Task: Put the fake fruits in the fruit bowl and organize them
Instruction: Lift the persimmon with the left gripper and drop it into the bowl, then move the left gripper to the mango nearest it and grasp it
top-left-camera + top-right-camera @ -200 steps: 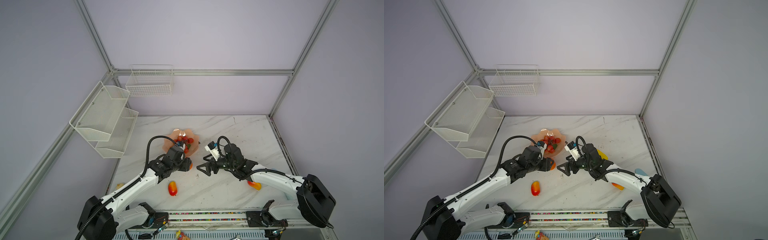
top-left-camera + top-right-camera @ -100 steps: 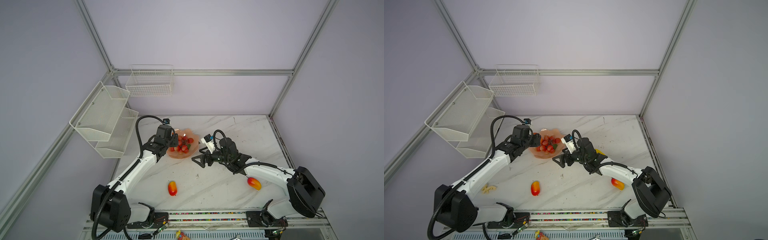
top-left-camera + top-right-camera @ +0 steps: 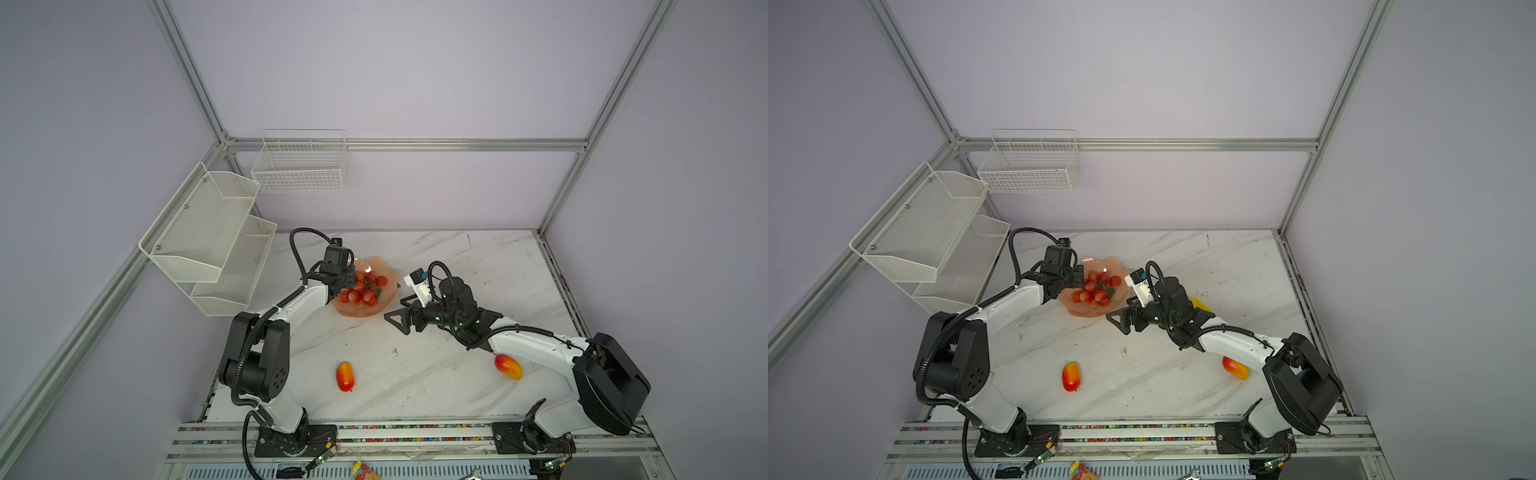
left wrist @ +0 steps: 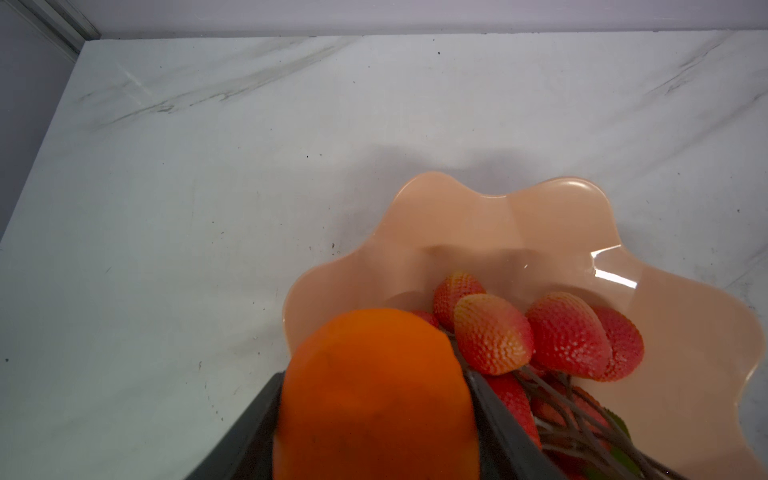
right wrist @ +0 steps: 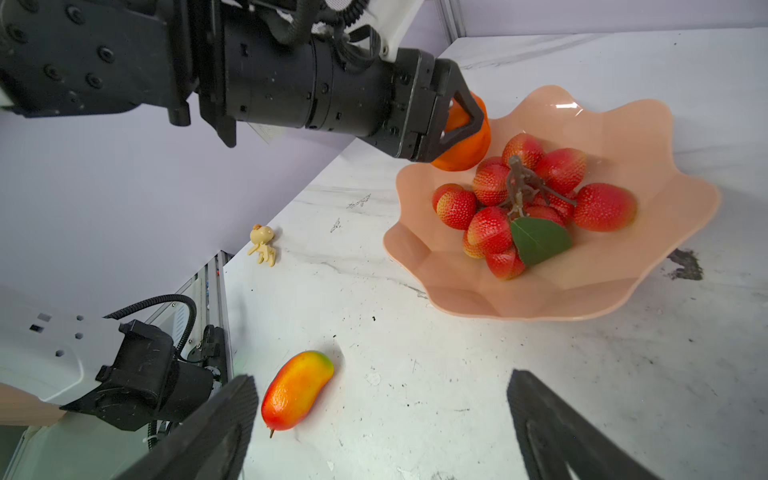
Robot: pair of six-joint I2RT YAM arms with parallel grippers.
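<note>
A beige toy figure [image 5: 262,244] lies on the marble table [image 5: 415,374]; white mesh baskets [image 3: 199,232] hang on the wall.

The left arm [image 3: 299,301] is stretching forward from its base with the elbow bent. The left gripper [image 5: 469,124] is clamping an orange [image 4: 374,395] between both fingers. The right arm [image 3: 536,345] is lying low, extending toward the middle. The right gripper [image 3: 400,322] is holding its jaws wide apart, gripping nothing.
</note>
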